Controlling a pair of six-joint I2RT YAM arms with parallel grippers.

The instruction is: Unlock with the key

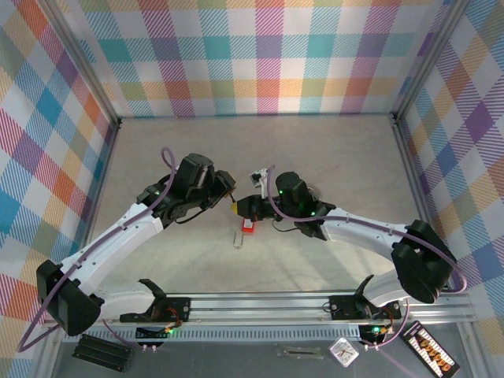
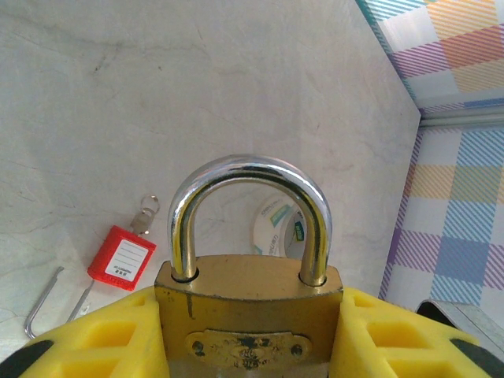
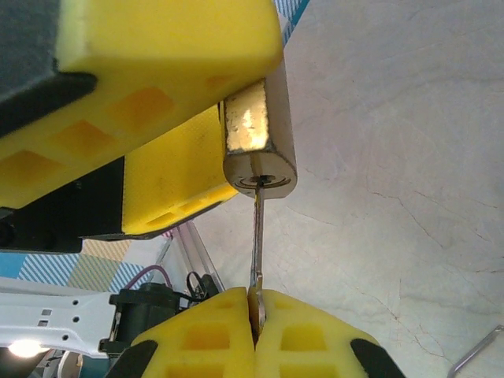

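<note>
Above the table (image 1: 315,157), left gripper (image 2: 252,342) clamps brass padlock (image 2: 249,287), right gripper (image 3: 256,323) pinches key (image 3: 257,236) at its keyhole (image 3: 258,182).

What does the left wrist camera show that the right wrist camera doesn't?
Left wrist view: the closed shackle of the padlock, and beyond it a red lock and a tape roll on the table.
Right wrist view: the key, pinched in the right gripper, its tip at the keyhole in the padlock's underside.
Both: the brass padlock clamped in the left gripper, between yellow fingers, over the same pale table.
</note>
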